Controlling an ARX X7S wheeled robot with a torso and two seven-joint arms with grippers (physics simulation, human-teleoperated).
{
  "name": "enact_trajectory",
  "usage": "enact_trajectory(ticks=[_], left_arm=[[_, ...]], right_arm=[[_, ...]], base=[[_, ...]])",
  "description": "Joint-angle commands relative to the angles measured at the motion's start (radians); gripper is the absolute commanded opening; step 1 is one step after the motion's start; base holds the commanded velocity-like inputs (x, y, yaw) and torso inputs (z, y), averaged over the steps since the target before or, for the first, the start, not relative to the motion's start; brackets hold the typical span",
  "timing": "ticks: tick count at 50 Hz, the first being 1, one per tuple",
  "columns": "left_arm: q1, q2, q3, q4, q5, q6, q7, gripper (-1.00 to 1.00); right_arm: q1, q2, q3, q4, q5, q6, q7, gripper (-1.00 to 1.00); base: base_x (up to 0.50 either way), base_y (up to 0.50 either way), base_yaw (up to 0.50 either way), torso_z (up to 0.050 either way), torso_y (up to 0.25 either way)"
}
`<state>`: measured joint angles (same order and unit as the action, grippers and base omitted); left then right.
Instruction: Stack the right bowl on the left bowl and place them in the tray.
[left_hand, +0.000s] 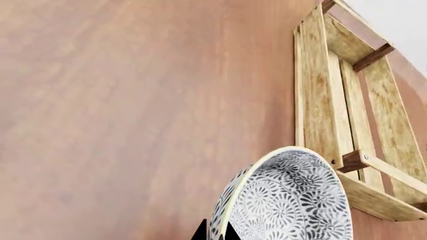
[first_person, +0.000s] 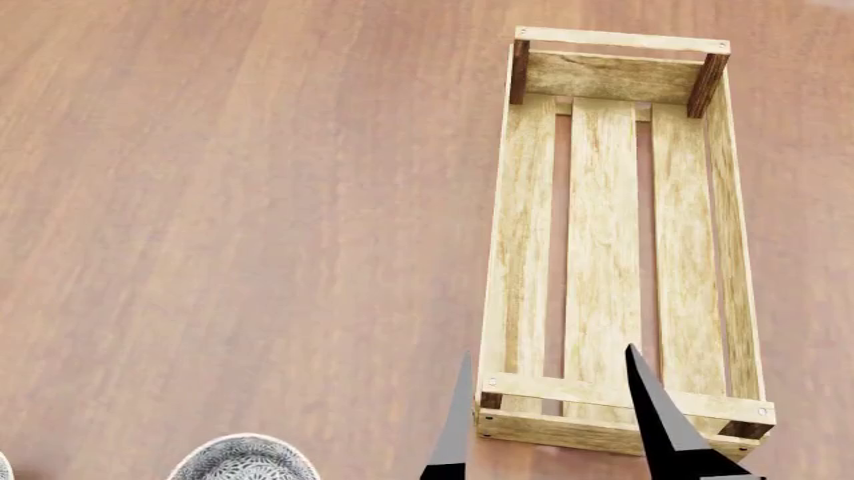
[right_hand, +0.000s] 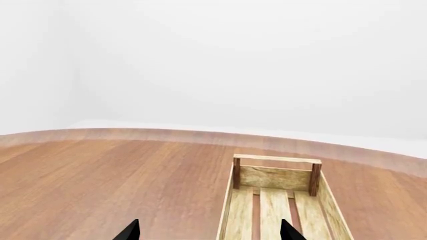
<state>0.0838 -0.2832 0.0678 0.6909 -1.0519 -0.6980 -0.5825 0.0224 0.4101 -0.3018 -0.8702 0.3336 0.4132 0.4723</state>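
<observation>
Hidden: only the rim of a patterned bowl (first_person: 243, 458) shows at the head view's bottom edge.
Left gripper (left_hand: 215, 233): two dark tips straddle the bowl rim; grip unclear.
Right gripper (first_person: 554, 425): fingers spread wide, holding nothing.
Tray (first_person: 530, 250): light slatted wood, dark corner posts, right of centre on the wooden table (first_person: 240, 200).

Rough light-wood tray (first_person: 603, 250), smooth matt wooden table (first_person: 240, 200)

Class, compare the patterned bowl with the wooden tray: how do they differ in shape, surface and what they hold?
The bowl is round; the tray is a long rectangle. The bowl carries a black-and-white floral pattern; the tray is plain light wood with darker corner posts. The bowl's wall is solid; the tray's bottom is slatted with gaps. Neither holds anything visible.
</observation>
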Motion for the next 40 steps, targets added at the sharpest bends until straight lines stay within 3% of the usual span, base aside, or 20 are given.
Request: enact_trajectory(ticks=[1, 24, 32, 39, 40], left_arm=[[-0.014, -0.015, -0.09, 0.079, -0.076, 0.0, -0.045, -1.0], [-0.069, -0.118, -0.241, 0.133, -0.255, 0.001, -0.226, -1.0], [-0.041, -0.126, -0.277, 0.105, -0.226, 0.033, -0.187, -1.0], [-0.086, -0.168, -0.318, 0.09, -0.298, 0.031, -0.251, -1.0], [-0.066, -0.155, -0.317, 0.072, -0.26, 0.045, -0.213, -1.0]], right_arm=[[0.001, -0.018, 0.024, 0.006, -0.008, -0.015, -0.027, 1.0], [0.003, -0.009, 0.018, 0.005, -0.004, -0.013, -0.014, 1.0], [0.002, -0.006, 0.018, 0.013, -0.003, -0.022, -0.014, 1.0], [0.005, -0.004, 0.013, 0.012, -0.004, -0.021, -0.012, 1.0], [0.003, -0.003, 0.015, 0.014, -0.004, -0.025, -0.012, 1.0]], base=[[0.0, 0.0, 0.0, 0.0, 0.0], [0.0, 0.0, 0.0, 0.0, 0.0], [0.0, 0.0, 0.0, 0.0, 0.0], [0.0, 0.0, 0.0, 0.0, 0.0], [0.0, 0.0, 0.0, 0.0, 0.0]])
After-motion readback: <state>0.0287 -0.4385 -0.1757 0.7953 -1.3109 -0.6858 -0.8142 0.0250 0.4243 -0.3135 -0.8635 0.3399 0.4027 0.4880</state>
